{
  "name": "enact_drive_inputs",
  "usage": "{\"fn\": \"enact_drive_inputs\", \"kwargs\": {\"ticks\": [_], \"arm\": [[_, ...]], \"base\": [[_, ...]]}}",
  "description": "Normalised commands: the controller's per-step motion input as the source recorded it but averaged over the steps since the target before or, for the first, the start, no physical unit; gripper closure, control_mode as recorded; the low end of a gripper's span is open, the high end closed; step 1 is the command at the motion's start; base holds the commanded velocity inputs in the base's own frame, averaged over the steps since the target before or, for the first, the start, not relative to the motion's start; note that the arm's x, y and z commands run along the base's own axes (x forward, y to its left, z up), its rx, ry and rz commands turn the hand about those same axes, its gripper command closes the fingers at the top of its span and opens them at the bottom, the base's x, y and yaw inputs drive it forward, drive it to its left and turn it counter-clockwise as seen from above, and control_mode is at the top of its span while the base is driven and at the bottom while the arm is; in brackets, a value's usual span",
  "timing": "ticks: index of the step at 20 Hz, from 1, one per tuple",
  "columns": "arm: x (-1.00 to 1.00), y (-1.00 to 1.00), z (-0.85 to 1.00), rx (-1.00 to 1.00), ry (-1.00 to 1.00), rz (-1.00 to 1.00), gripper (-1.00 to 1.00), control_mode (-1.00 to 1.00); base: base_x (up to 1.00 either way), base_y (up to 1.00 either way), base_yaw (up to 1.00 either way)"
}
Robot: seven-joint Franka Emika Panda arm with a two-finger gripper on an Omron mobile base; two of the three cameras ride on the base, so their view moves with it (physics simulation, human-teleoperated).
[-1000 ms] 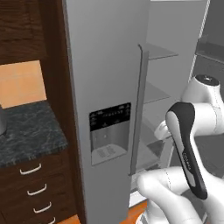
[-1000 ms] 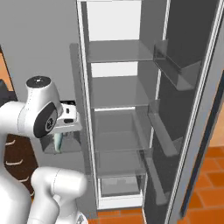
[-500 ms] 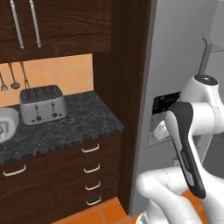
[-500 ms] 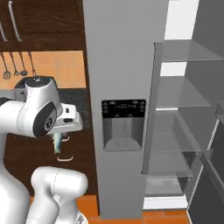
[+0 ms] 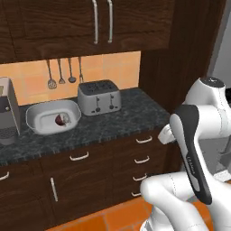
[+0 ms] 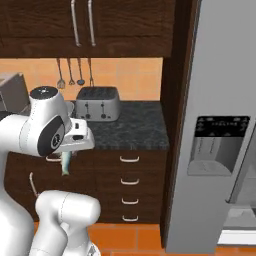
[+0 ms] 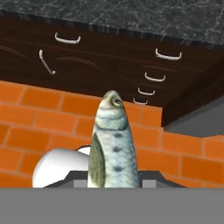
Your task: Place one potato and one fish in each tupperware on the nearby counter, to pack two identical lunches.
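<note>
Dark cabinets (image 5: 67,27) (orange floor (image 7: 39,118))

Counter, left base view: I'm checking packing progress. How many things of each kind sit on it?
tupperware: 1
small lump in the tupperware: 1
toaster: 1
tall grey appliance: 1
Total: 4

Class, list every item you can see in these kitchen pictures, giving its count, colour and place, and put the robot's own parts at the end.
tupperware: one, light grey, on the counter left of the toaster, with a small dark and pale item inside
toaster: one, silver, on the counter
counter: one, dark marbled, over brown drawers
utensils: four, metal, hanging on the orange wall
fridge: one, grey, right of the cabinets
fish: one, silvery-green, in the gripper
gripper: one, shut on the fish
</note>
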Motion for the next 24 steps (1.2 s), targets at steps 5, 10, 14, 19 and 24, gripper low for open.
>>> {"fn": "enact_drive_inputs", "kwargs": {"ticks": [5,10,14,19,24], "arm": [[0.00,0.00,0.00,0.00,0.00,0.00,1.00,1.00],[0.00,0.00,0.00,0.00,0.00,0.00,1.00,1.00],[0.00,0.00,0.00,0.00,0.00,0.00,1.00,1.00],[0.00,0.00,0.00,0.00,0.00,0.00,1.00,1.00],[0.00,0.00,0.00,0.00,0.00,0.00,1.00,1.00]], "base": [[0.26,1.00,0.03],[0.37,1.00,0.05],[-0.02,1.00,0.02],[0.04,1.00,0.00],[0.58,0.99,0.00]]}}
